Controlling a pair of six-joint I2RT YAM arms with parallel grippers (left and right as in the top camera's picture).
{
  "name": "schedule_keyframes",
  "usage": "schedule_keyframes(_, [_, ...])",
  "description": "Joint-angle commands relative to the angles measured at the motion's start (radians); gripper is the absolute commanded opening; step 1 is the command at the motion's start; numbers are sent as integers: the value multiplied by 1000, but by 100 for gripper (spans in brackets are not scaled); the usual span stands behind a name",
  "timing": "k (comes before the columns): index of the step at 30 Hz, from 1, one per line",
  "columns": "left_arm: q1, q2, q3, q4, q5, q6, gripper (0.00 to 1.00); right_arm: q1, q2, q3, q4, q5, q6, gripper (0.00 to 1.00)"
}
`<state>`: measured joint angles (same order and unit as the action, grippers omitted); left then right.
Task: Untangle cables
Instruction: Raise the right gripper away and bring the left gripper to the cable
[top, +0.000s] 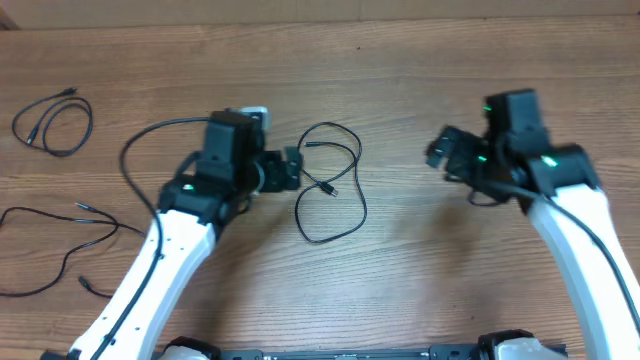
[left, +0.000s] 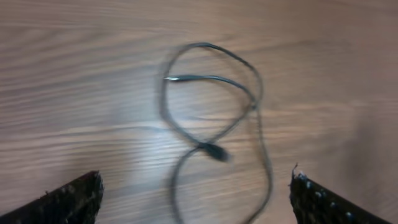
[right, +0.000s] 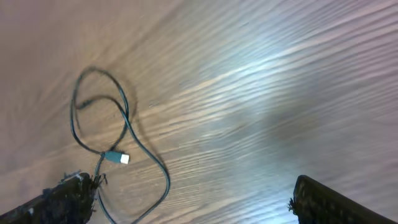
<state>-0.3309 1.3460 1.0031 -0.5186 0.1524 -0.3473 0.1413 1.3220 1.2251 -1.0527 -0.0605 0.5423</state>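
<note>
Wooden bench.
Left tool: jaws wide, empty, just beside the middle cable, which lies looped over itself at bench centre.
Right tool: jaws wide, empty, well apart from it.
Coiled cable: far left corner.
Sprawling cable: left edge.

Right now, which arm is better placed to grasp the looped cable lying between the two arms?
Left. On the left arm the jaws stand open beside the looped cable, centred in its wrist view. On the right arm they are open too, but farther away.
</note>
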Motion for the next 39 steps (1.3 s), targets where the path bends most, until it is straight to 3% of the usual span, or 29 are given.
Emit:
schedule_keyframes(1, [-149, 77, 14, 61, -33, -28, 98, -31, -127, 20, -50, 64, 18, 100])
schedule_keyframes(5, [-281, 179, 14, 153, -203, -61, 100, -32, -218, 20, -111, 87, 17, 100])
schedule_keyframes(10, [-378, 345, 14, 332, -315, -84, 100, -32, -241, 20, -193, 93, 17, 100])
schedule_keyframes(24, [-382, 557, 14, 628, -319, -87, 100, -32, -179, 19, -217, 93, 18, 100])
schedule_keyframes(28, [-381, 576, 14, 659, -362, -87, 88, -32, -165, 19, -217, 93, 18, 100])
schedule_keyframes(36, [-381, 690, 14, 805, -373, -87, 84, -32, -139, 19, -217, 93, 18, 100])
schedule_keyframes(39, [-381, 729, 14, 865, -373, -87, 72, -32, -136, 20, -217, 93, 18, 100])
